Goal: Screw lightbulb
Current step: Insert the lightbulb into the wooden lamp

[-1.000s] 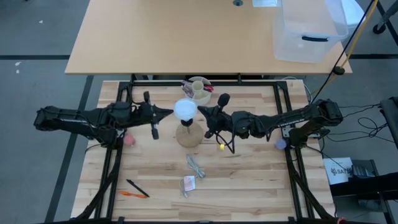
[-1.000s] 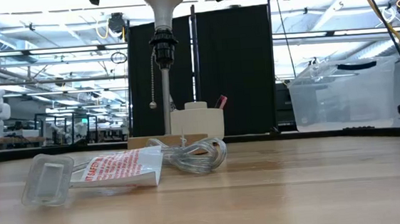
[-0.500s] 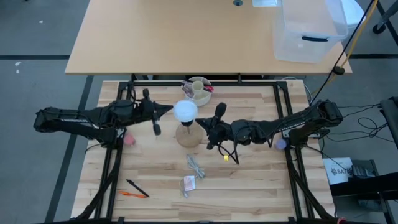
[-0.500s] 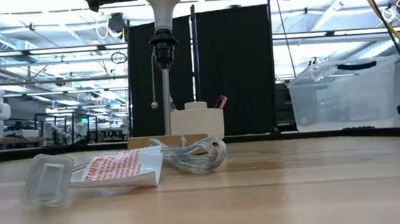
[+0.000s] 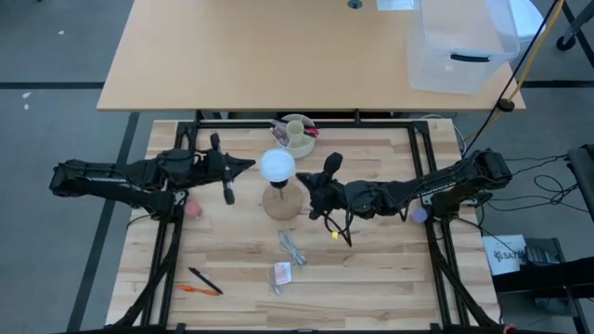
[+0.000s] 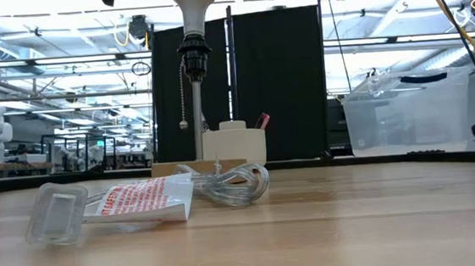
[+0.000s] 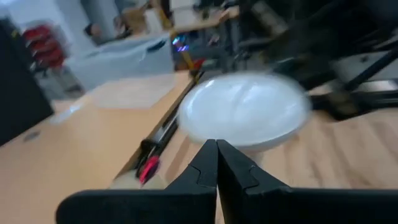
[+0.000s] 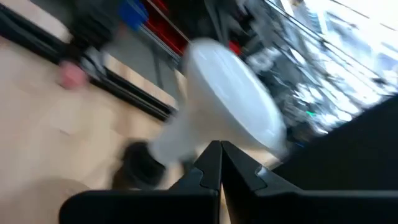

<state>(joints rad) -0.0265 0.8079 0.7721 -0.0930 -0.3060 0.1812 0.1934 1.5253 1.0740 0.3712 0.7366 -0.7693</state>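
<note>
Wood-slat table (image 5: 371,269) with a black frame; a tan desk sits behind it, carrying a clear bin (image 5: 461,46).

Bulb (image 5: 277,164) sits upright in the black socket (image 6: 191,50) of the tan lamp base (image 5: 281,201), mid-table. In the low view the bulb neck enters the socket, with a pull chain (image 6: 182,103) hanging beside it.

Left gripper (image 5: 251,164) — just beside the bulb on its left, jaws pressed together, holding nothing; the tip is near the dome, and contact cannot be judged. Left wrist view: the fingers (image 7: 202,168) meet in a point below the white dome.

Right gripper (image 5: 302,180) — just right of the bulb, over the base, jaws likewise closed and empty. Right wrist view shows the bulb tapering into the socket ahead of the tip.

Also on the table: a cream cup (image 5: 298,133) with pens behind the lamp, a clear cable coil (image 5: 292,247), a printed packet (image 5: 282,273) and an orange pen (image 5: 200,289) near the front.
</note>
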